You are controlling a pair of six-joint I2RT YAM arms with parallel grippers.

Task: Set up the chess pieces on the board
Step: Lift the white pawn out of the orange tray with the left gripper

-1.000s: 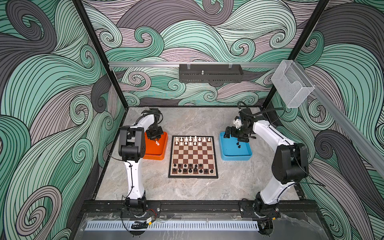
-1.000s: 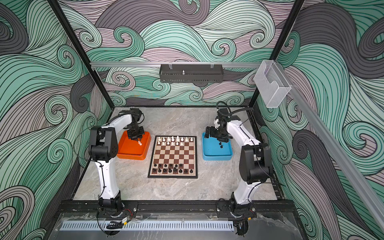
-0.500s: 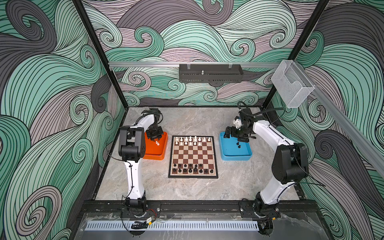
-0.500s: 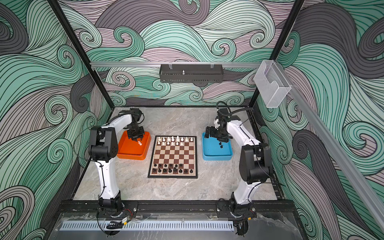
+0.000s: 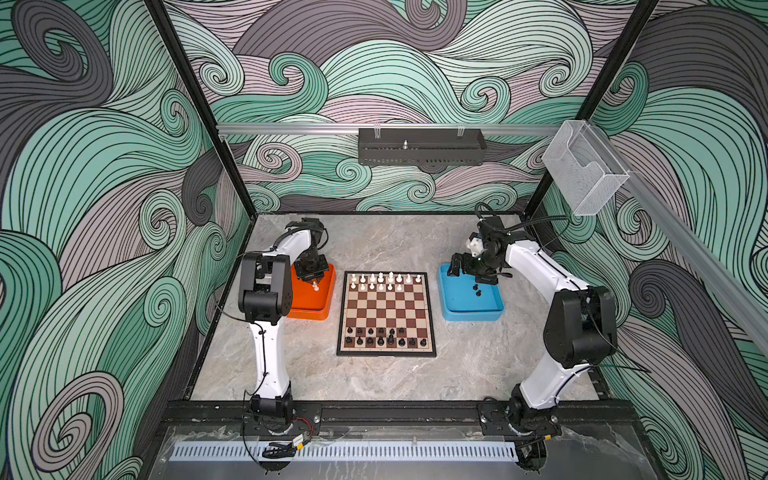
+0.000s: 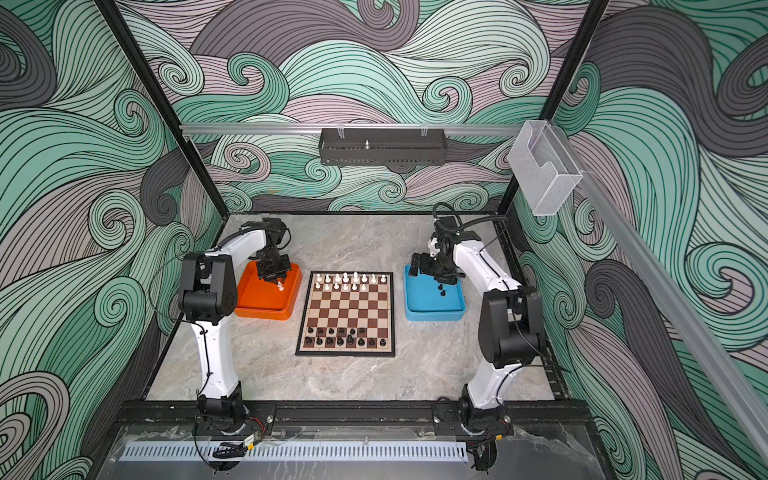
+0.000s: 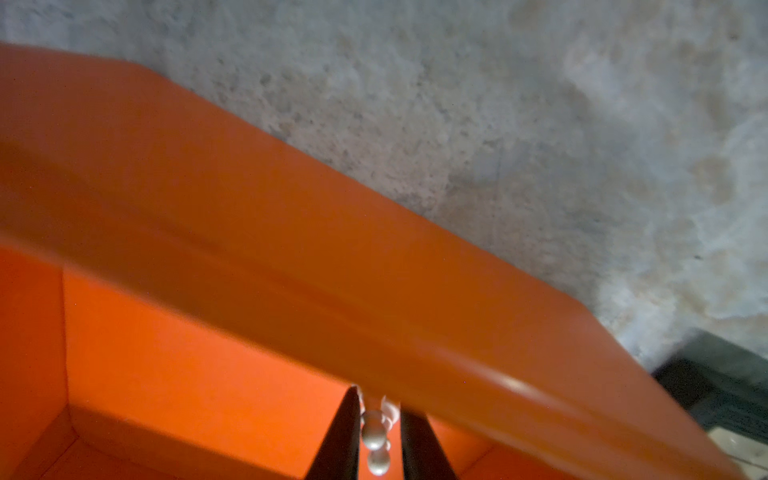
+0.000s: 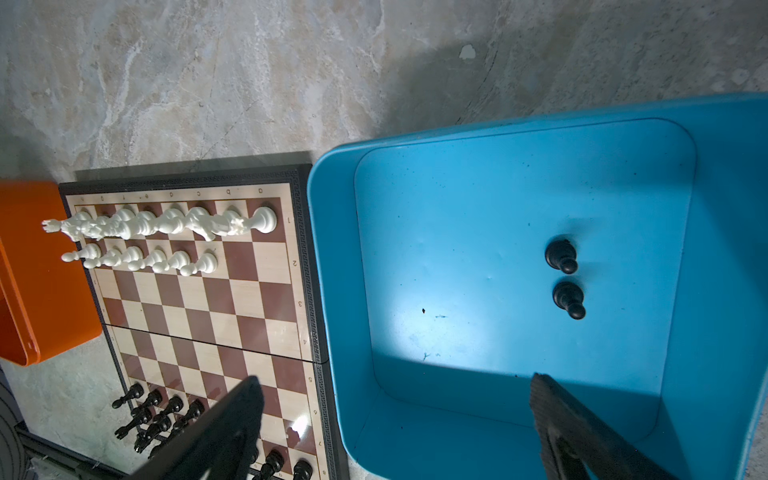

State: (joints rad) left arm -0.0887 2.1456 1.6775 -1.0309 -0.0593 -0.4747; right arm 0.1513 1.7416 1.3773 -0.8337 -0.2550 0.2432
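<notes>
1. We're nearly wrapping up: the board (image 5: 386,309) is carrying both back rows, though each pawn row is looking two short.
2. Two black pawns (image 8: 562,255) are waiting in the blue tray (image 8: 332,249), and the right end effector (image 8: 395,378) is hanging wide open above it.
3. The left wrist view is showing the left end effector (image 7: 379,405) closing on a white piece (image 7: 372,432) in the orange tray (image 7: 208,232).

Marbled bench (image 5: 386,378) carries an orange tray (image 5: 306,300) near its left edge and a blue tray (image 5: 461,302) near its right edge, well apart. Black rack (image 5: 422,146) and clear bin (image 5: 584,174) hang on rails above.
</notes>
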